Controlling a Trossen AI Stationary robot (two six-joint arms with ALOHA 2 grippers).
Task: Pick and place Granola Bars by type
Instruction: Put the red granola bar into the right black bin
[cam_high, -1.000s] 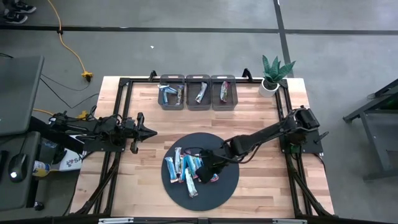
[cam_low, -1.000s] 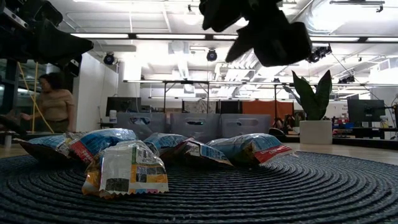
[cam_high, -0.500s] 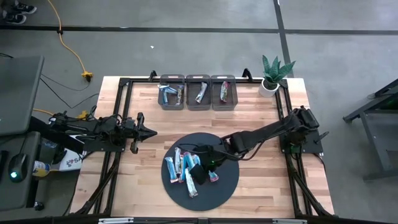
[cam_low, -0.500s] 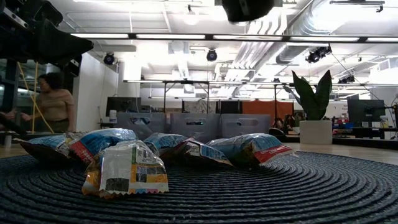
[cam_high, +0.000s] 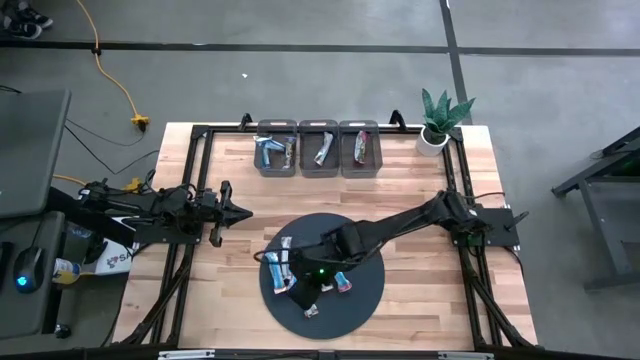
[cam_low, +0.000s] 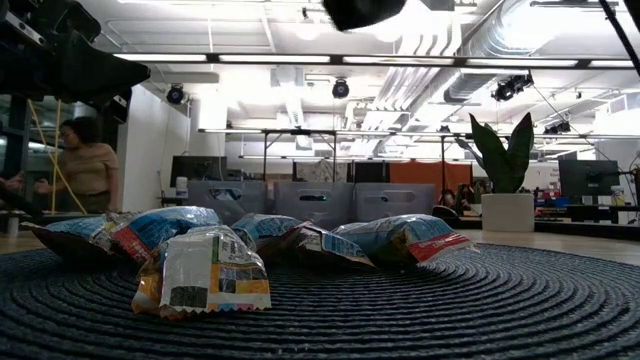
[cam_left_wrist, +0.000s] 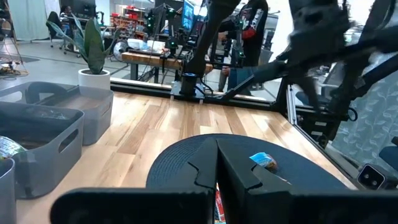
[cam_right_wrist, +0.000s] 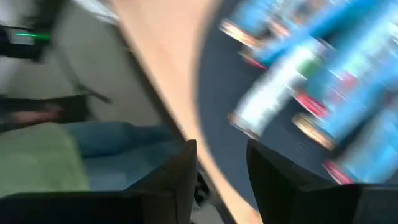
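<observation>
Several granola bars (cam_high: 280, 265), mostly light blue with some red, lie in a loose pile on the round dark mat (cam_high: 365, 290); they also show in the low view (cam_low: 215, 270). My right gripper (cam_high: 304, 288) hovers over the near left part of the pile, open and empty; its wrist view (cam_right_wrist: 222, 180) is blurred and shows bars (cam_right_wrist: 311, 93) below. My left gripper (cam_high: 238, 212) waits shut over the table's left side, off the mat (cam_left_wrist: 186, 162).
Three grey bins (cam_high: 319, 148) stand in a row at the far edge, the left one with a few bars inside, the other two with one each. A potted plant (cam_high: 437, 120) stands at the far right corner. A person (cam_low: 85, 165) shows in the room beyond the table.
My right gripper has gone across the mat toward the table's left and near edges, over the pile of bars. The bars lie as before.
</observation>
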